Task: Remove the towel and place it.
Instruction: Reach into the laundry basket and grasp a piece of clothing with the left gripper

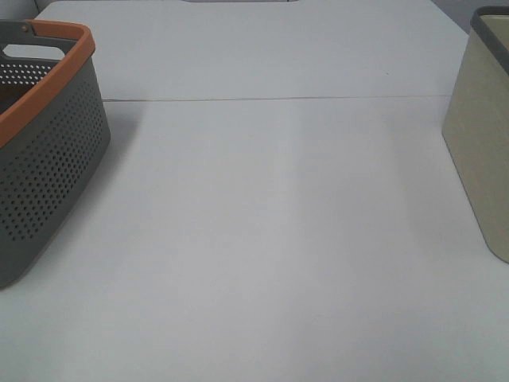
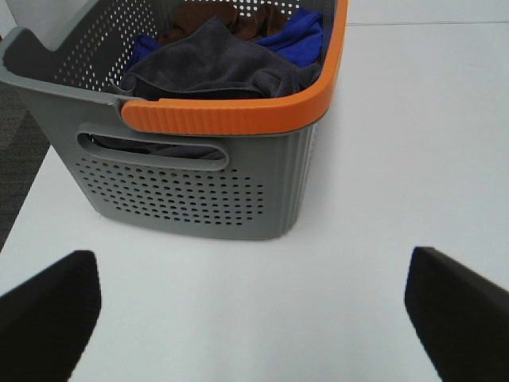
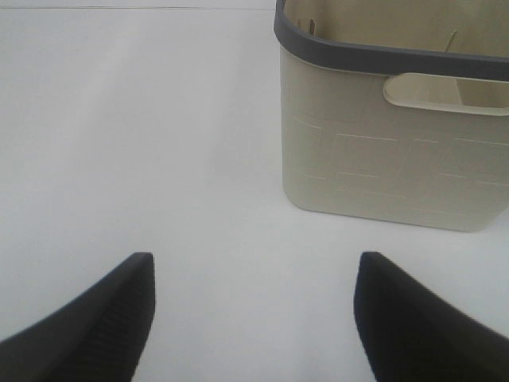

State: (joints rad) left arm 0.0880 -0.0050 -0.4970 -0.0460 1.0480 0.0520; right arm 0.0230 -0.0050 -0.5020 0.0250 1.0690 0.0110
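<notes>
Left wrist view: we see the left gripper [image 2: 254, 314] with its 2 fingers spread wide above the white table [image 1: 270, 239], nothing between them, facing the grey perforated basket [image 2: 191, 199] with an orange rim. The towel [image 2: 215, 68], dark charcoal, lies crumpled on top inside that basket, touching a blue cloth [image 2: 306, 32] and a brown cloth [image 2: 238, 16].

Right wrist view: the right gripper [image 3: 253, 310] also stands apart, gripping nothing, near the beige bin [image 3: 374, 159] with a dark grey rim.

High view: we find basket and bin at opposite table edges, well apart.
</notes>
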